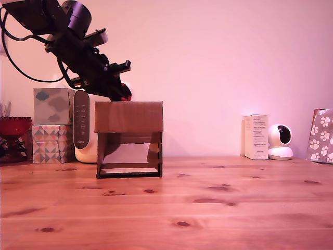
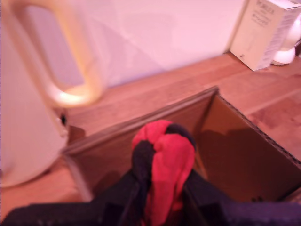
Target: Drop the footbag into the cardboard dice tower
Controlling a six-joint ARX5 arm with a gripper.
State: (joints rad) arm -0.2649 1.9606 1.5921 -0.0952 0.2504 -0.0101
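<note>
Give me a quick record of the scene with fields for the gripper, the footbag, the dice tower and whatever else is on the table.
gripper: gripper shut on the footbag, held above the tower's open top
footbag: red and black footbag, squeezed between the fingers, not yet released
tower: cardboard dice tower upright on the wooden table, ramp visible in lower front opening
behind tower: cream kettle, patterned tissue boxes
exterior view's left: dark red bowl
exterior view's right: white carton, small white camera
</note>
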